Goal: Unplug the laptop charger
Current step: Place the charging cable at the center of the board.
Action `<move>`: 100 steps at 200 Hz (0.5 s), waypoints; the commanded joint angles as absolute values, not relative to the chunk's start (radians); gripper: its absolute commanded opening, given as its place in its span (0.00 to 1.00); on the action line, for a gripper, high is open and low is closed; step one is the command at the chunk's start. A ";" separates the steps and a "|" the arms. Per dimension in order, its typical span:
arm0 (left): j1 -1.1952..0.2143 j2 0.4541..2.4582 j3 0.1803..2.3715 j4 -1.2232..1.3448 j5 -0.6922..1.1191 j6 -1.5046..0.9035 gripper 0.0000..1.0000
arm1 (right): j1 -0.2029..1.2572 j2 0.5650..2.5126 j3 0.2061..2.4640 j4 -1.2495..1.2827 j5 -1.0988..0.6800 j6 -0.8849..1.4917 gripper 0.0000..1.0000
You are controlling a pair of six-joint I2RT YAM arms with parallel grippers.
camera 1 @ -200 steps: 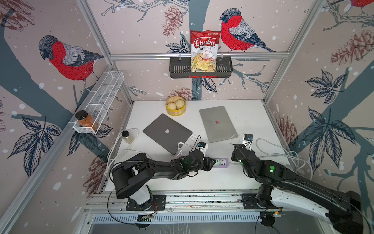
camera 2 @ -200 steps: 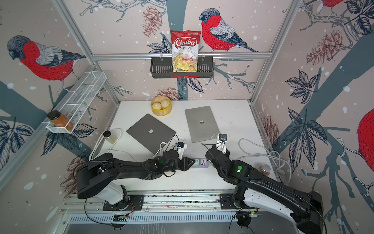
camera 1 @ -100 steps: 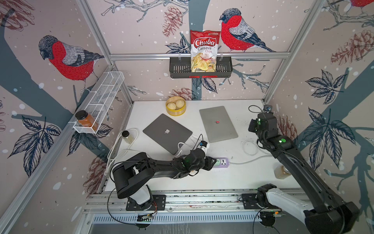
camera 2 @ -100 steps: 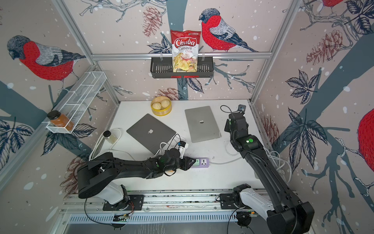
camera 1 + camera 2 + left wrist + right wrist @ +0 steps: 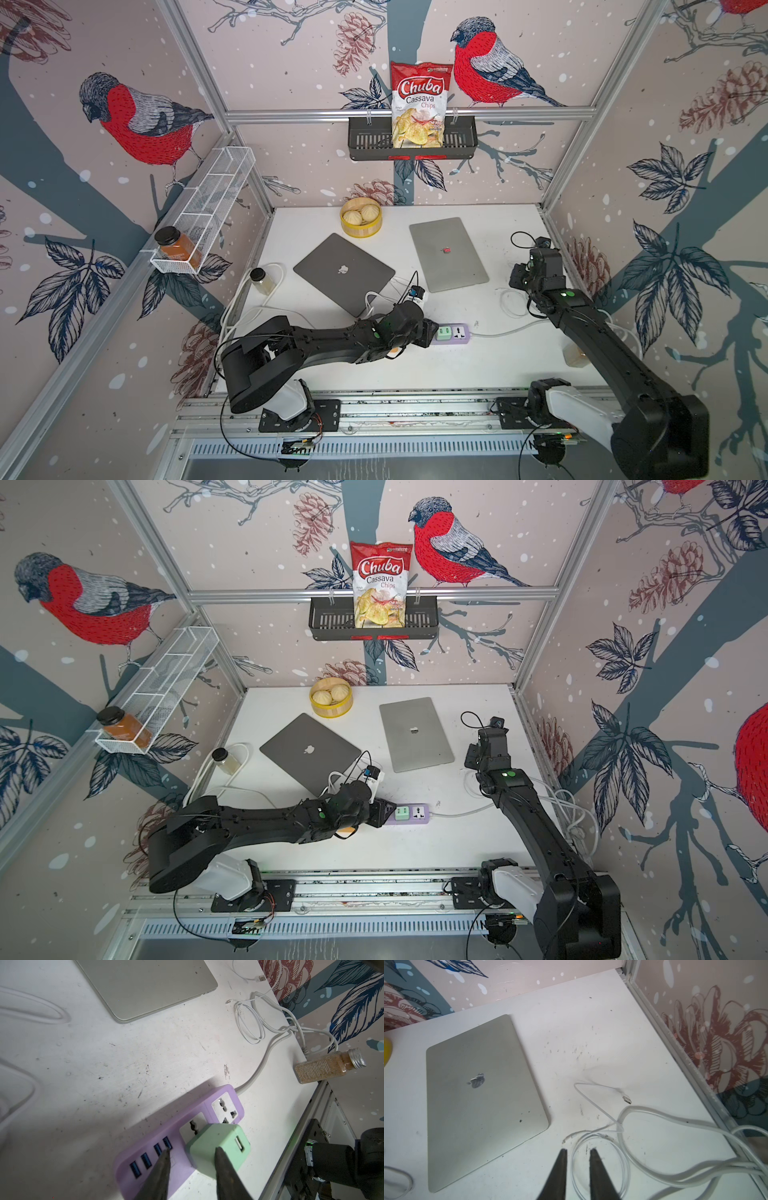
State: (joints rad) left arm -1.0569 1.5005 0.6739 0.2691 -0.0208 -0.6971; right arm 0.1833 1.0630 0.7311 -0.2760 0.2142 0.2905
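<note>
Currently, left gripper [image 5: 192, 1149], jaws narrowly apart, empty, hovers just above power strip [image 5: 158, 1132], by the green charger; right gripper [image 5: 578, 1150], slightly open, empty, hovers above charger cable [image 5: 626, 1098] lying loose beside silver laptop [image 5: 481, 1095].

Blurred white cable [image 5: 66, 1017], yellow basket [image 5: 387, 1051] edge-cropped

A yellow steamer [image 5: 360, 231] of buns [image 5: 353, 216] sits at the surface's [image 5: 478, 374] back; above it a chips bag [image 5: 419, 104] stands in a black basket [image 5: 368, 141]; left of it, an amber jar [image 5: 178, 249] in a white wire shelf [image 5: 216, 189]
</note>
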 commanded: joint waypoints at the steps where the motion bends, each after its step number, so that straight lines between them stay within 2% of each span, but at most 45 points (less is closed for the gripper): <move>1: -1.056 1.473 0.677 0.235 -0.062 -0.670 0.38 | 0.264 1.032 0.703 -0.210 0.151 0.344 0.49; 15: -1.056 1.464 0.682 0.219 -0.064 -0.666 0.38 | 0.373 1.011 0.692 -0.222 0.208 0.369 0.55; 64: -1.039 1.461 0.629 0.201 -0.053 -0.690 0.39 | 0.808 0.966 0.584 -0.226 0.392 0.581 0.68; 100: -1.016 1.466 0.581 0.224 -0.037 -0.694 0.41 | 1.042 1.011 0.561 -0.235 0.545 0.726 0.70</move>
State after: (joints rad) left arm -1.0290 1.4612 0.5919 0.2165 -0.0513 -0.6960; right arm 0.9340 0.9833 0.5621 -0.2409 0.3893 0.5804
